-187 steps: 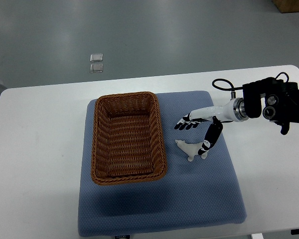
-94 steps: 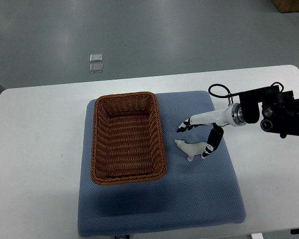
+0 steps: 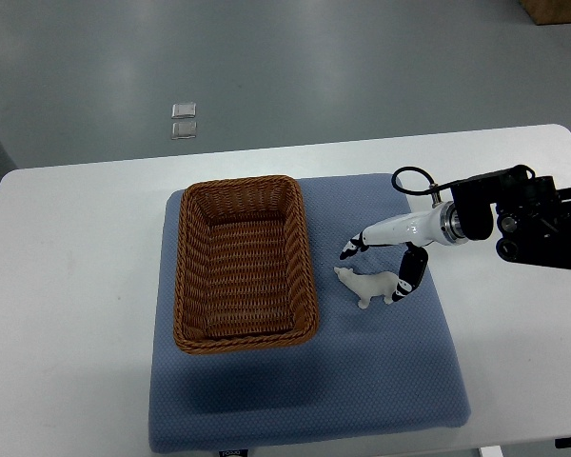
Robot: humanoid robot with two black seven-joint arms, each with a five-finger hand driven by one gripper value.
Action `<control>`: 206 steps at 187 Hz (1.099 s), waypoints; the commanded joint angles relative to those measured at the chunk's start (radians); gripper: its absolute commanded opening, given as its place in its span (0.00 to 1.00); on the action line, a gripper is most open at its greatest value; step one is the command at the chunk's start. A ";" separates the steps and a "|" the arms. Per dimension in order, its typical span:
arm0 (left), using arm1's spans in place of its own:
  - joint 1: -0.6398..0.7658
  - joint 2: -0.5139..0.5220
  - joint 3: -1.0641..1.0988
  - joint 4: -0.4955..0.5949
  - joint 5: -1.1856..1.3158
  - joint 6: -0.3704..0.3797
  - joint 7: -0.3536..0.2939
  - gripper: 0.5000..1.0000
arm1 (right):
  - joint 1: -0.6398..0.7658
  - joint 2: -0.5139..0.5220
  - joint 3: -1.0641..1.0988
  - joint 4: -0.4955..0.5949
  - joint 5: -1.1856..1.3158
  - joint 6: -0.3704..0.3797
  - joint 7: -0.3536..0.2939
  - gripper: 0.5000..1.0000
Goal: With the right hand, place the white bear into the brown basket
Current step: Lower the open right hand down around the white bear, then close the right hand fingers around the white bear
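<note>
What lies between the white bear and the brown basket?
Only bare blue mat separates the white bear from the brown basket, seen in the top view.

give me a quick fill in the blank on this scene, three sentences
1. The white bear lies on the blue ____, outside the brown basket.
2. The inside of the brown basket is ____.
3. The right robot hand is at the bear, which lies to the picture's ____ of the basket.

Missing words: mat; empty; right
</note>
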State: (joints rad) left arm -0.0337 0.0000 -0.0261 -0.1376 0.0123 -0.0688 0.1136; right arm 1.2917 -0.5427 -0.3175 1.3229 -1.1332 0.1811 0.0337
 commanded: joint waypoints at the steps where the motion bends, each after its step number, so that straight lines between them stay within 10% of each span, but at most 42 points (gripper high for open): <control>1: 0.000 0.000 0.000 -0.001 0.000 0.000 0.000 1.00 | -0.002 0.009 0.001 -0.001 0.001 0.000 0.000 0.74; 117: 0.000 0.000 0.000 0.001 0.000 0.000 0.000 1.00 | -0.002 0.017 0.001 -0.010 0.004 0.015 0.064 0.51; 161: 0.000 0.000 0.000 0.001 0.000 0.000 0.000 1.00 | 0.000 0.012 0.001 -0.010 0.004 0.024 0.066 0.02; 206: 0.000 0.000 0.000 0.001 0.000 0.000 0.000 1.00 | 0.001 0.010 0.001 -0.008 0.004 0.028 0.074 0.00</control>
State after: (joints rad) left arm -0.0338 0.0000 -0.0261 -0.1376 0.0123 -0.0693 0.1132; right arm 1.2917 -0.5320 -0.3160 1.3146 -1.1290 0.2073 0.1038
